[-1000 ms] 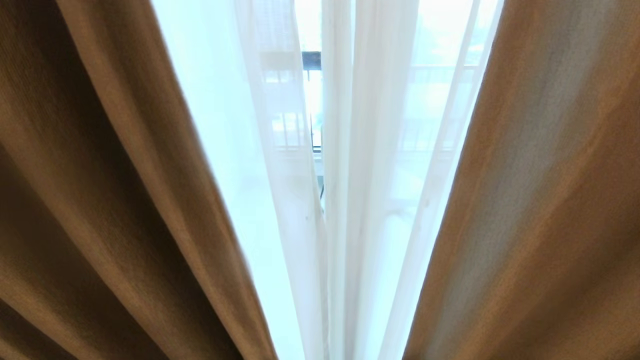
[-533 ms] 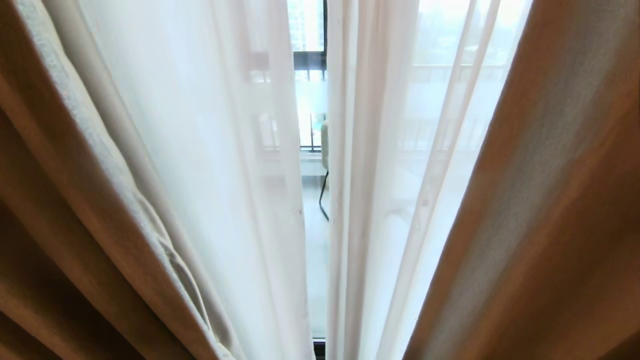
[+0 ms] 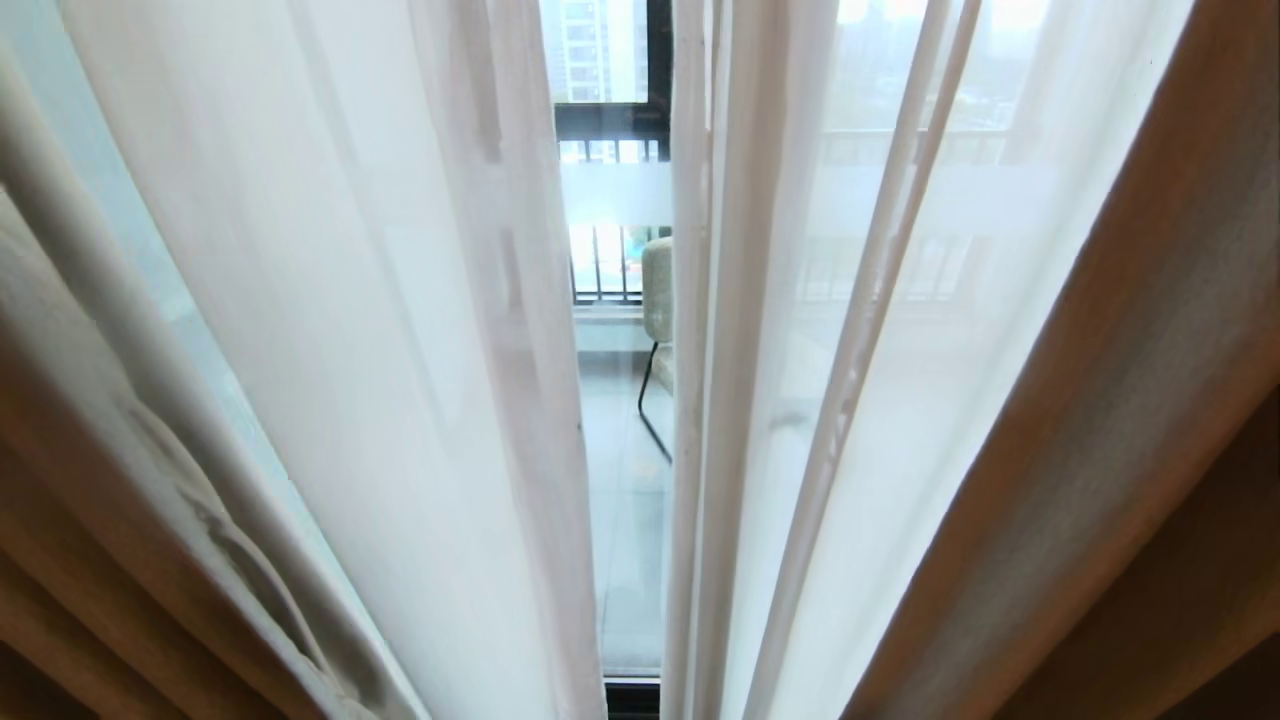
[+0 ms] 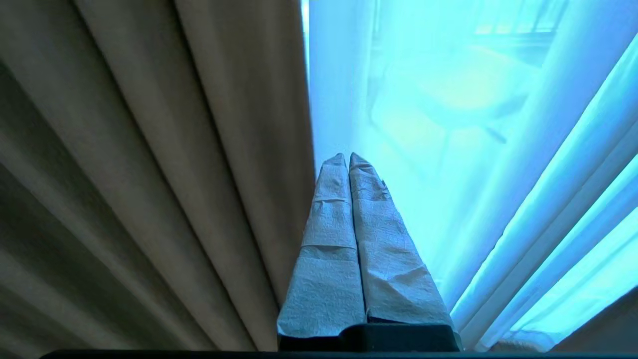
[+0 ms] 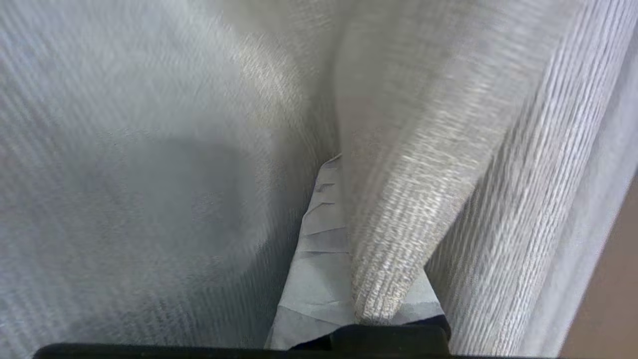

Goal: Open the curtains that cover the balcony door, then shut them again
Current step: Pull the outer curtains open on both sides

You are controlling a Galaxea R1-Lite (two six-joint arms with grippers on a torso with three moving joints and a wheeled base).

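The gap between the sheer curtains (image 3: 400, 330) at frame centre has widened, baring more balcony door (image 3: 615, 200). The left claw (image 4: 346, 162) is pinched empty; the right claw (image 5: 331, 172), buried in thick cloth, reads closed, so opening looks underway.

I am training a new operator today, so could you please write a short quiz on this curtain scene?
1. True or false: the sheer curtains are fully closed.
2. What stands on the balcony, seen through the gap?
A. a chair
B. a bicycle
C. a ladder
3. What lies over the right gripper?

Key: 1. False, a narrow gap shows the balcony door. 2. A. 3. A fold of thick woven curtain.
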